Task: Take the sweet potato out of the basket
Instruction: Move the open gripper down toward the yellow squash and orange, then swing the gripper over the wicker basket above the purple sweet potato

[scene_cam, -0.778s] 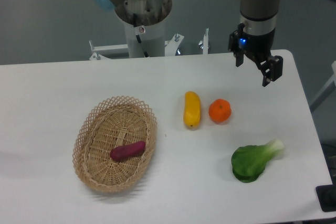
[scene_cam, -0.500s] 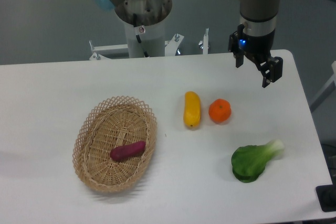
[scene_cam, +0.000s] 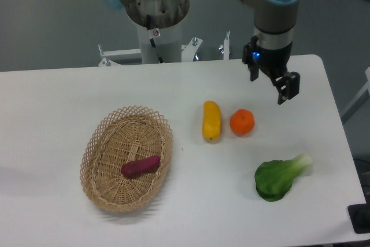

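Note:
The sweet potato (scene_cam: 140,166), reddish-purple and elongated, lies inside the tan wicker basket (scene_cam: 98,143) at the left front of the white table. My gripper (scene_cam: 269,85) hangs open and empty above the table's back right, far to the right of the basket and just above and right of the round orange fruit (scene_cam: 242,122). Nothing is between its fingers.
A yellow oblong vegetable (scene_cam: 211,120) lies between the basket and the orange fruit. A green leafy bok choy (scene_cam: 280,176) lies at the front right. The robot base (scene_cam: 157,21) stands behind the table's back edge.
My gripper has moved a little to the left and slightly lower, toward the table's middle. The objects have not moved.

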You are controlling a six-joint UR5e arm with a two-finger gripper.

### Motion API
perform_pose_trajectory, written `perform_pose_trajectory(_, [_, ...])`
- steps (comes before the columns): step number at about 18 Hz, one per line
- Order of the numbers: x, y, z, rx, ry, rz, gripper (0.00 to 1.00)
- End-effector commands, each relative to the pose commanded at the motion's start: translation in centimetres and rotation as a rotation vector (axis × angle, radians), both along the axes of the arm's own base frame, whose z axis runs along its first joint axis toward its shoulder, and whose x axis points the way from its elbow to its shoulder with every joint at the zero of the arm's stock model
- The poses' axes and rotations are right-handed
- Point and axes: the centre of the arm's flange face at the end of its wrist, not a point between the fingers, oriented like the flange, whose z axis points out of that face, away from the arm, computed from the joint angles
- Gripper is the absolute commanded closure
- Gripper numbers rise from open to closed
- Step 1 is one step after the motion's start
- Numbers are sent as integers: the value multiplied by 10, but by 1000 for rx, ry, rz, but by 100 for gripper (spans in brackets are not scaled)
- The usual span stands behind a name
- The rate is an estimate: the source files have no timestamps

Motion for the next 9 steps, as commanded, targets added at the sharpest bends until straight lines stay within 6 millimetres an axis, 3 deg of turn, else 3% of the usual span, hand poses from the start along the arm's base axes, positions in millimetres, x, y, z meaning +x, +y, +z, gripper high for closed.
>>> perform_pose_trajectory(4, [42, 59, -14, 62, 11, 119, 0])
perform_pose_trajectory(9, [100, 122, -48, 84, -20, 167, 0])
